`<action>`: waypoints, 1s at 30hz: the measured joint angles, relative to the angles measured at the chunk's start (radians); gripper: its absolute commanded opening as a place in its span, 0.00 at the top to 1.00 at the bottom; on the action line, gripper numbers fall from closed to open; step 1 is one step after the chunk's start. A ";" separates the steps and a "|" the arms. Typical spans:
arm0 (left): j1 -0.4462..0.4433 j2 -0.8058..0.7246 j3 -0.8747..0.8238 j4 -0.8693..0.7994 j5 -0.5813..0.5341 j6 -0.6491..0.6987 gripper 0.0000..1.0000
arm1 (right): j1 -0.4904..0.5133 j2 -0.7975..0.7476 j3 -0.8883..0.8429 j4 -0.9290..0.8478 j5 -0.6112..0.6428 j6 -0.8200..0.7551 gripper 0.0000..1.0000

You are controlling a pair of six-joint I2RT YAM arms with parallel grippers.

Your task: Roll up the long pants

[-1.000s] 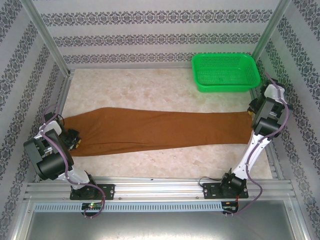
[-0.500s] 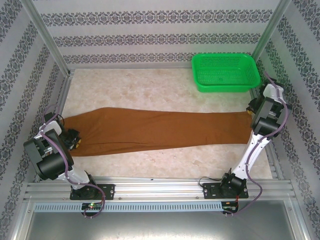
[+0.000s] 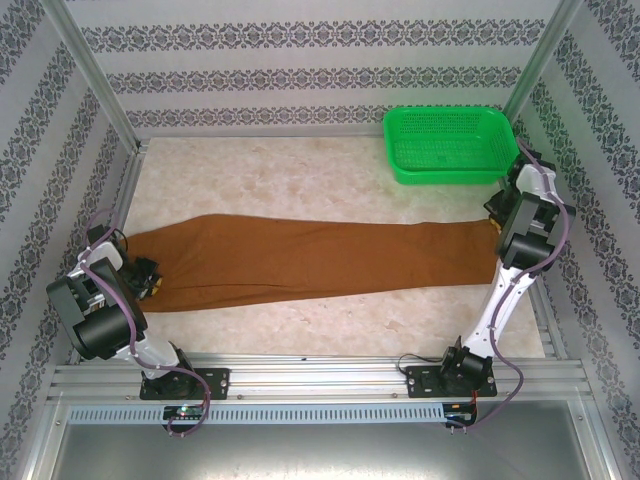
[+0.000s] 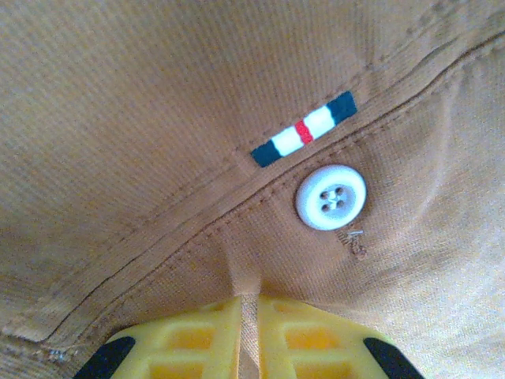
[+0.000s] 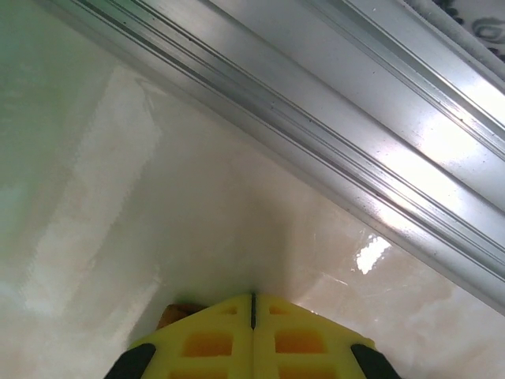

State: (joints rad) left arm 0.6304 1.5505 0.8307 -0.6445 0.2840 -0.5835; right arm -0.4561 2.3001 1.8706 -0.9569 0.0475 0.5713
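Since a second ago my right arm (image 3: 505, 290) has tipped inward at the hem. My left hand (image 4: 249, 335) pinches a waistband fold of the rust-brown cloth long pants (image 3: 320, 260), stretched flat across the pale marbled bench (image 3: 300, 170). My right hand (image 5: 252, 316) is pressed together; whether it caught the hem I cannot tell. I judge this the gripping step; next, confirm that hold before rolling.

Left tool (image 4: 249, 304) and right tool (image 5: 252, 300) closed
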 measured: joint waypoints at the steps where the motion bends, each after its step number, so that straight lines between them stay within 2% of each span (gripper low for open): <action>1: 0.000 0.000 0.000 0.000 0.000 0.000 0.86 | 0.000 -0.002 0.000 -0.002 0.001 0.000 1.00; 11: 0.000 0.000 -0.002 0.006 0.024 0.000 0.87 | -0.018 -0.007 0.172 -0.108 0.003 -0.002 1.00; 12: 0.000 0.000 -0.003 0.007 0.030 0.000 0.87 | -0.018 -0.006 0.193 -0.121 0.002 -0.002 0.91; 14: 0.000 0.000 -0.005 0.009 0.037 0.000 0.87 | -0.018 -0.003 0.229 -0.140 -0.004 -0.003 0.66; 16: -0.001 0.000 -0.005 0.011 0.037 0.000 0.86 | -0.019 -0.001 0.251 -0.126 0.004 -0.017 0.62; 17: -0.001 0.000 -0.005 0.012 0.037 0.000 0.86 | -0.020 -0.001 0.251 -0.116 0.008 -0.023 0.50; 19: -0.002 0.000 -0.005 0.013 0.037 0.000 0.86 | -0.020 -0.001 0.242 -0.096 0.019 -0.033 0.48; 23: -0.002 0.000 -0.006 0.024 0.045 0.000 0.86 | -0.019 -0.033 0.124 -0.036 0.023 -0.041 0.47; 26: -0.003 -0.001 -0.006 0.031 0.048 0.000 0.87 | -0.019 -0.106 -0.045 0.022 0.027 -0.047 0.46; 27: -0.003 -0.001 -0.006 0.031 0.048 0.000 0.87 | -0.017 -0.146 -0.116 0.044 0.031 -0.047 0.36; 30: -0.016 -0.008 -0.006 0.031 0.040 0.000 0.87 | -0.012 -0.274 -0.307 0.113 0.035 -0.043 0.33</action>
State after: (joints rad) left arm 0.6140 1.5429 0.8249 -0.6132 0.3244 -0.5835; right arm -0.4683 2.0262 1.5631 -0.8440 0.0822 0.5278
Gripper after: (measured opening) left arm 0.133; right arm 0.660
